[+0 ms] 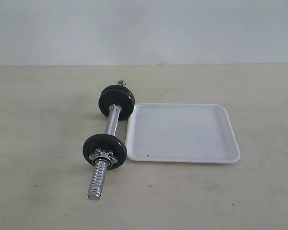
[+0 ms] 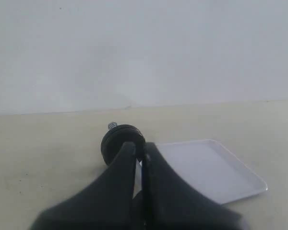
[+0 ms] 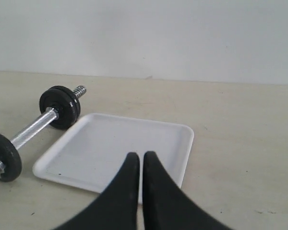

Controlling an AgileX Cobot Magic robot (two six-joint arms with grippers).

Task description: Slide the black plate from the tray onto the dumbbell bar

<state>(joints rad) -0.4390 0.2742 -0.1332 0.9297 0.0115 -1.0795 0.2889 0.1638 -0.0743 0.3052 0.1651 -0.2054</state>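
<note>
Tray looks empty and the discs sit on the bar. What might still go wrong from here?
1. The far black plate shows no collar outside it, only bare thread; tilting the dumbbell bar might let it slide off.
2. The bar rests only on its round plates, so a nudge could roll it against the tray, which the far plate seems to touch.
</note>
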